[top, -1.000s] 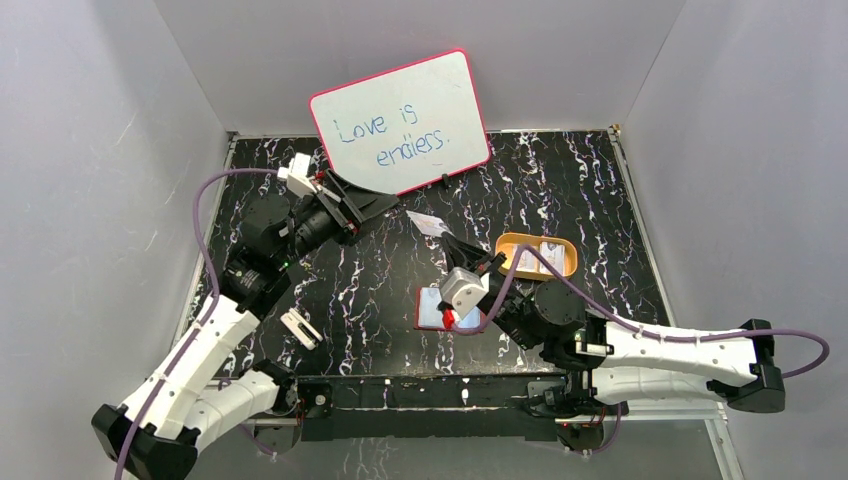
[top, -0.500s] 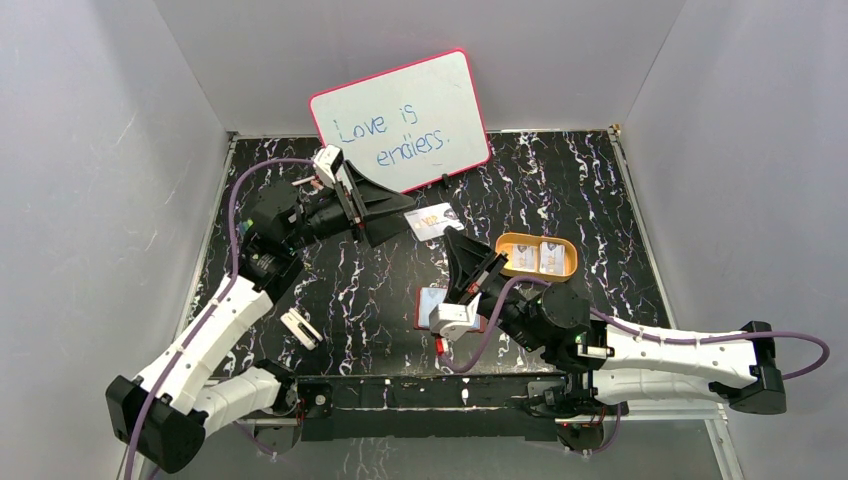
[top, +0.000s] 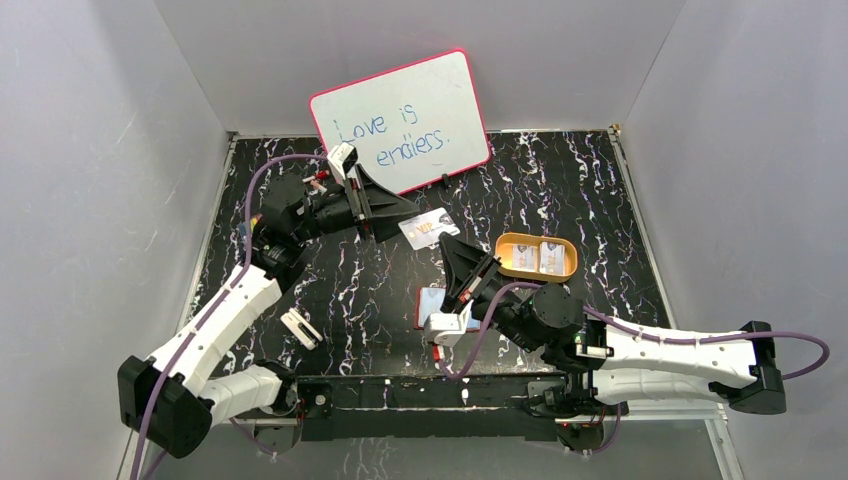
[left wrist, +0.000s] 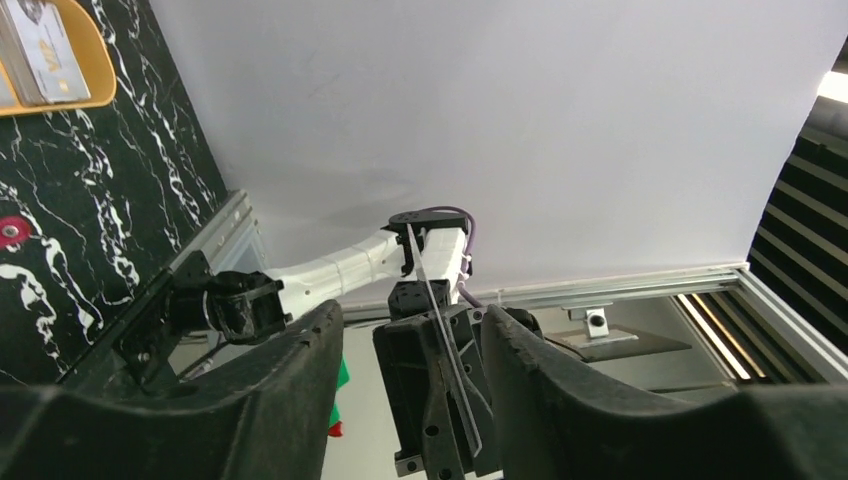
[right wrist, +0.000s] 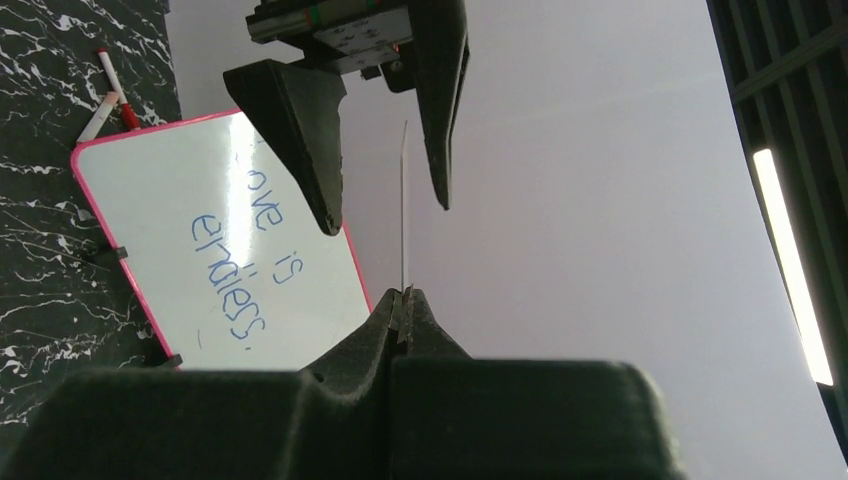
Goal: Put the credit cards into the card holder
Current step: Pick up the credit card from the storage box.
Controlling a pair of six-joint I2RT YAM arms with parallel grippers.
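**Card hangs between two grippers, holder waits below**

At mid-table, the left gripper (top: pixel 402 218) reaches in from the left with its jaws spread on either side of a card (top: pixel 425 230), held up off the table. The right gripper (top: pixel 450 245), pressed together, pinches that card by its lower edge. Just beneath and nearer the arms, the holder (top: pixel 431 302) lies open on the table, a patch of blue lining showing (the right wrist covers part of it). Further right, the tray (top: pixel 504 252) has two more cards (top: pixel 541 258) lying in it.

The job looks to be in its early part: no card can be seen in the holder, one is in the air at what reads as a hand-over, and at least two remain in the tray. What is left is to settle who carries the raised card, slide it into a pocket, then fetch the others.

The top view alone shows the card's printed face and how card, holder and tray sit relative to one another. It cannot show whether the left fingers touch the card. The wrist views do: both see the card edge-on as a thin line. The right wrist shows it clamped at its own fingertips, with the left's fingers apart from it on both sides. The left wrist view catches a tray corner but not the holder.
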